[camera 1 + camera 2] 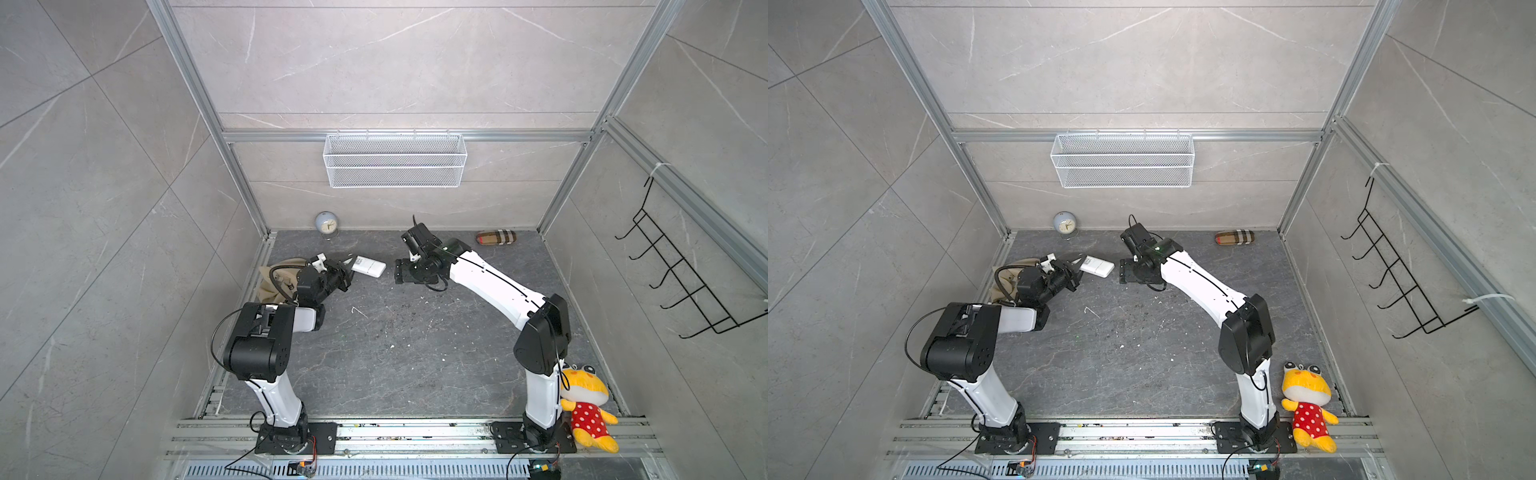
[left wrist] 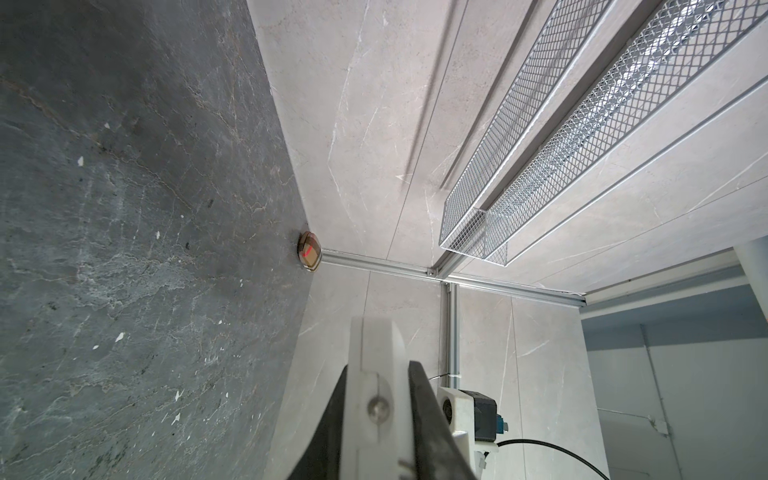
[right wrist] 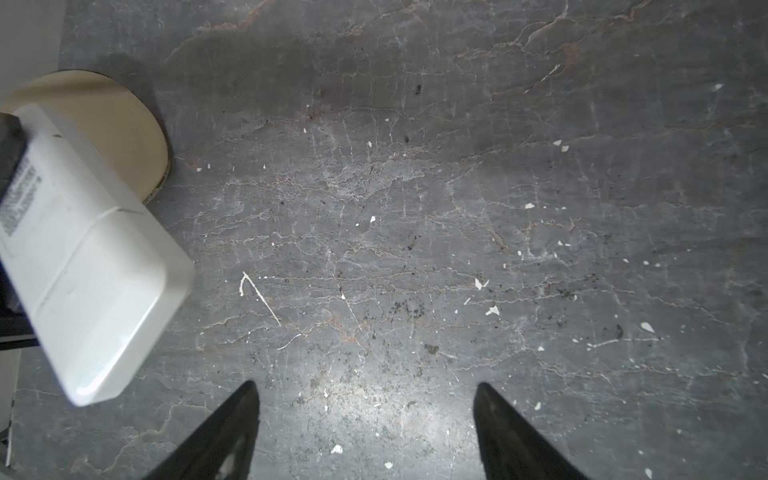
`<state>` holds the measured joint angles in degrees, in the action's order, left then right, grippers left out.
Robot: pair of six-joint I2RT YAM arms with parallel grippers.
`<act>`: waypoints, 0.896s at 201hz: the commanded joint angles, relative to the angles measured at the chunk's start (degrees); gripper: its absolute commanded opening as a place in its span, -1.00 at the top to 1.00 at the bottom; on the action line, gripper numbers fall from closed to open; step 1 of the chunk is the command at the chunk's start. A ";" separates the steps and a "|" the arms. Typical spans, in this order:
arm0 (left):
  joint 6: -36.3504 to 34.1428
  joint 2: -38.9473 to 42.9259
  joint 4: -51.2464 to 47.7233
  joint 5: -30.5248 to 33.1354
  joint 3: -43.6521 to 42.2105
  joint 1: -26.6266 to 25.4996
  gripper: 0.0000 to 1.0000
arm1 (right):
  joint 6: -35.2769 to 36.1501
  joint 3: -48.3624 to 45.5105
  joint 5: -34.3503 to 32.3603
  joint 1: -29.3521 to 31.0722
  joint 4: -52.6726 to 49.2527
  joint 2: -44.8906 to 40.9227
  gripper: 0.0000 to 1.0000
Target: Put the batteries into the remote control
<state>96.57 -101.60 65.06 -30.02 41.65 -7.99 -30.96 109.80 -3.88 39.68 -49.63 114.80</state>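
- Left gripper (image 1: 350, 265) clamps one end of your remote control (image 1: 370, 266), near the clock (image 1: 327, 224), to its right.
- Its long axis points the free end at your right gripper (image 3: 365, 388), spread wide, empty.
- Back label: blurred, unreadable.

White arm links (image 1: 494, 286), black joint housings (image 1: 253, 345)

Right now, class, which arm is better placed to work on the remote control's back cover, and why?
The right. The right gripper is open, empty and close to the remote control's free end, with the back cover facing its camera. The left gripper is shut on the other end, busy holding it.
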 commanded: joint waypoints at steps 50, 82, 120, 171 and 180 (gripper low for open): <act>-2.23 1.49 2.87 1.10 0.27 -1.36 1.00 | 0.28 6.31 -3.81 1.84 -4.47 4.20 -0.62; -2.24 1.76 2.79 1.10 0.32 -1.59 1.00 | 0.27 6.04 -4.05 2.24 -4.55 4.20 -0.63; -2.26 1.85 2.60 1.18 0.45 -1.85 1.00 | -0.04 5.99 -3.40 2.49 -3.83 4.37 -0.63; -2.93 1.59 2.10 1.85 0.80 -3.74 1.00 | 0.54 13.78 -3.51 3.60 -7.82 9.14 -0.63; -3.13 1.67 1.87 1.75 0.87 -3.98 1.00 | 0.74 15.05 -3.59 3.73 -8.57 9.85 -0.63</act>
<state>95.39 -101.60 64.62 -27.51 41.65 -10.52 -30.98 120.53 -6.94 42.44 -55.40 122.13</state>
